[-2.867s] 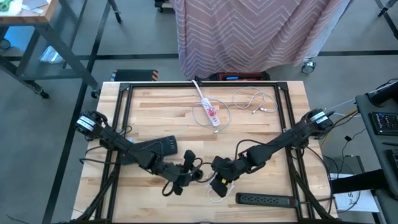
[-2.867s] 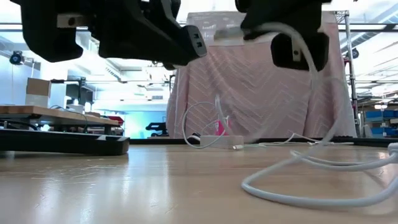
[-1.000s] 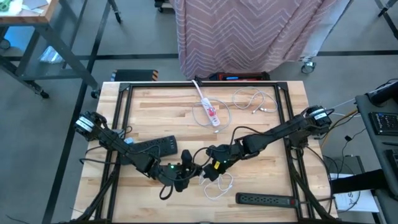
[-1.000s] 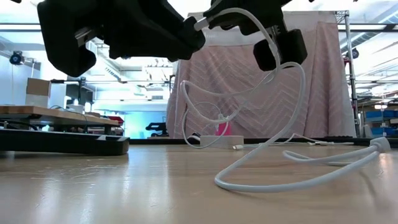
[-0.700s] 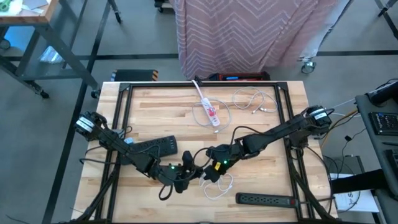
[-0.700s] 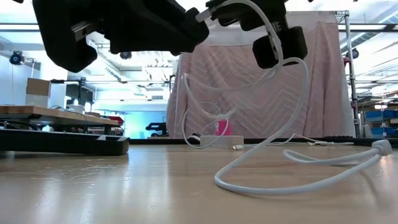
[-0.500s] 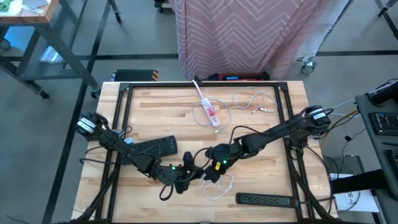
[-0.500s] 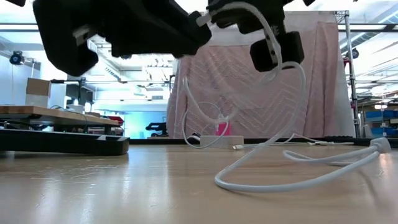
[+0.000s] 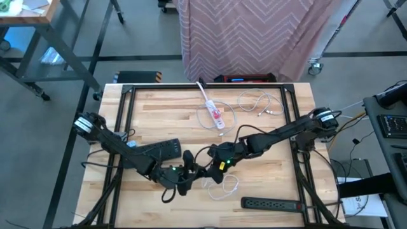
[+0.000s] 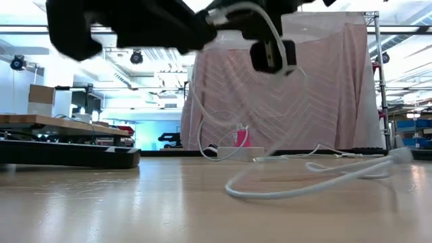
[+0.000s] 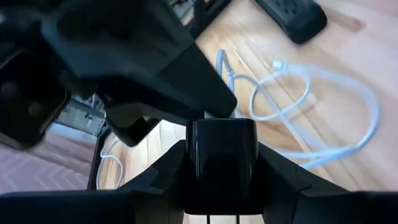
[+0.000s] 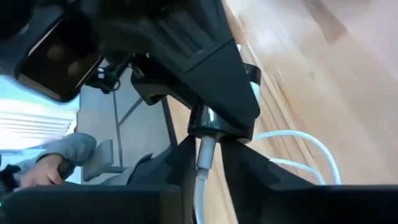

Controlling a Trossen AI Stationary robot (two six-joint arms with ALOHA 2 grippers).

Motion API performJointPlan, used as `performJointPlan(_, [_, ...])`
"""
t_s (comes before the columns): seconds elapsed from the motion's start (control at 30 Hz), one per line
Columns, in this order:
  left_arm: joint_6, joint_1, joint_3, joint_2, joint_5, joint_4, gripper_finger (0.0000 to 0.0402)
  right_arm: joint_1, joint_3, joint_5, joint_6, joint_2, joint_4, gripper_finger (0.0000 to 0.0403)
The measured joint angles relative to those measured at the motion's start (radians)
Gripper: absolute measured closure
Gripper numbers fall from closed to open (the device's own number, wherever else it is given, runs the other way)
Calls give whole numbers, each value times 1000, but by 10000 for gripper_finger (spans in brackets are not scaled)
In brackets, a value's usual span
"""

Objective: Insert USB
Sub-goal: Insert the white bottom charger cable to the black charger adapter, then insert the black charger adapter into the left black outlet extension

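hands meet above the front middle of the tabletop [image 9: 267, 181]. the left hand [image 9: 183, 179] is part-closed around a black charger block [image 11: 221, 155], as its wrist view shows. the right hand [image 9: 219, 163] sits just beside it with the white cable [image 10: 304, 185] plug [image 12: 205, 152] between its fingers; how firmly those fingers grip cannot be told from the pictures. the plug looks pressed to the block's face, so the step seems to be the seating itself or the release after it.

judged from this, doing it well means keeping the left hand steady as a brace and pushing the plug straight along the socket's axis, not at a slant. the right hand should open only once the plug sits flush, then back off along the cable without tugging it.

slack cable loops on the wood below and trails off sideways; keep it loose so it doesn't drag the plug out.

farther back lie a white power strip [image 9: 212, 109] and a thin spare cable [image 9: 259, 103], well apart. a black power strip [image 9: 272, 204] lies at the front edge.
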Motion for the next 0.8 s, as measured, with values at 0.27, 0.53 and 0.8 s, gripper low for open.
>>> performJointPlan(0.27, [-68,-5,-11,-191,23,-127,272,47,-6,198,-192,-152,-70,260])
performJointPlan(0.53, [-128,3,0,-340,15,-107,272,142,-7,591,-608,-354,-88,240])
performJointPlan(0.8, [-173,6,-2,-365,11,-96,272,159,-7,682,-776,-413,-78,248])
